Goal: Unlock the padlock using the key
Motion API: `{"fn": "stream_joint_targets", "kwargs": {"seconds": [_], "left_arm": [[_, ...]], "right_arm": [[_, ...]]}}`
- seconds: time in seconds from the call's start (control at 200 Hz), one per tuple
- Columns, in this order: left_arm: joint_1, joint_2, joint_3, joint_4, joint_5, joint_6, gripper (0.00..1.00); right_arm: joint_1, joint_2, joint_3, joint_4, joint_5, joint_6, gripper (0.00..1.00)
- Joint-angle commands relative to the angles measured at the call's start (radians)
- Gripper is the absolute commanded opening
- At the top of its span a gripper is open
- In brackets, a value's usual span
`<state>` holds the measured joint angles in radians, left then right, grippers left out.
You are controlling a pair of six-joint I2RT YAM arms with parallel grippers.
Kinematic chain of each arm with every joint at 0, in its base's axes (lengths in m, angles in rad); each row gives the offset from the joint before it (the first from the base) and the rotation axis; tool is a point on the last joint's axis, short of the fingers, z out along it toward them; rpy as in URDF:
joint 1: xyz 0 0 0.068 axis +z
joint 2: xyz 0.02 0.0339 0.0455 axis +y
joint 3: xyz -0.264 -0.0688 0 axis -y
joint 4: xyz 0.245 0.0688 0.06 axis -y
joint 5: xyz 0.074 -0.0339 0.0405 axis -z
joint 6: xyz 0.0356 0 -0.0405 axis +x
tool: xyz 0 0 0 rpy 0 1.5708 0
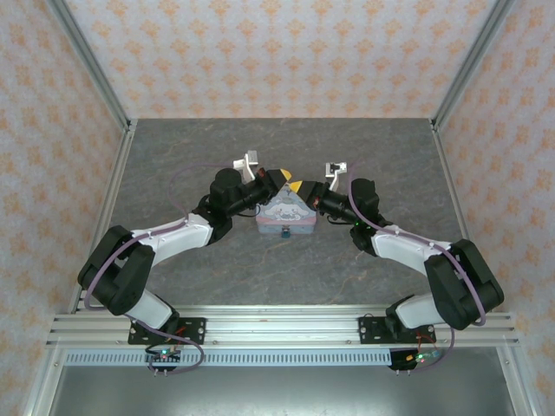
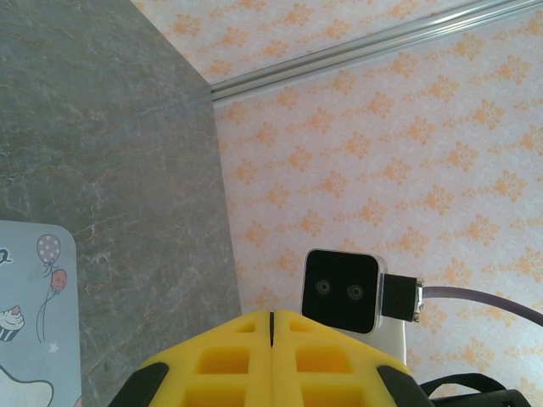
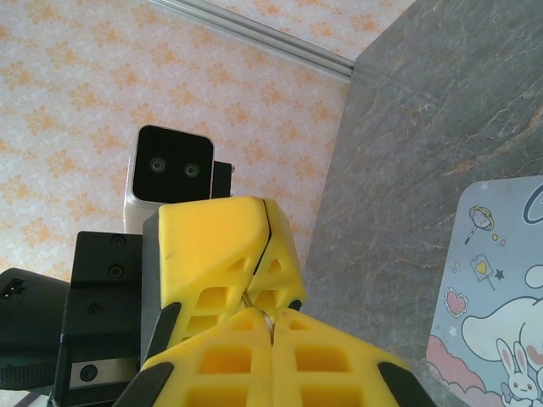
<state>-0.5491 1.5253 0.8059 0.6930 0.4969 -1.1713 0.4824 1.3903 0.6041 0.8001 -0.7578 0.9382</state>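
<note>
Top view: pale blue cartoon tin (image 1: 286,212) sits mid-bench, well clear of all four edges of the grey bench (image 1: 173,147). The padlock (image 1: 285,232) is a small dark teal blob on the tin's near side, facing the near bench edge. It's too small to make out the shackle. Both arms reach in from the near corners and converge over the far side of the tin. Left gripper (image 1: 282,177) and right gripper (image 1: 299,185) are tip to tip, yellow ends just about touching. Neither is near the padlock, and the tin lies between it and them.

Left wrist view: left gripper (image 2: 271,326) has its yellow fingers (image 2: 225,365) pressed flat together, a thin seam and no gap. Nothing sticks out of the seam from this angle. The tin's corner (image 2: 34,331) is bottom left on the bench. The right arm's wrist camera (image 2: 342,291) is just past the fingertips.

Right wrist view: right gripper (image 3: 271,326) has its fingers pressed together too. The key (image 3: 265,320) is a tiny grey metal loop at the very top of that seam, pinched there. The left gripper (image 3: 270,254) comes in from above with its tips closed, butting right up against the key. I can't tell if it has any grip on it. The key's blade is hidden between the yellow pads. The left arm's wrist camera (image 3: 174,174) is behind. The tin (image 3: 501,280) is bottom right, below and to the side of the fingertips.
</note>
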Motion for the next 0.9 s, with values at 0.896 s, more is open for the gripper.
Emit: {"fn": "stream_joint_targets", "kwargs": {"seconds": [0.896], "left_arm": [[-0.027, 0.062, 0.116, -0.123, 0.009, 0.002, 0.00]], "right_arm": [[-0.008, -0.025, -0.020, -0.018, -0.095, -0.061, 0.00]]}}
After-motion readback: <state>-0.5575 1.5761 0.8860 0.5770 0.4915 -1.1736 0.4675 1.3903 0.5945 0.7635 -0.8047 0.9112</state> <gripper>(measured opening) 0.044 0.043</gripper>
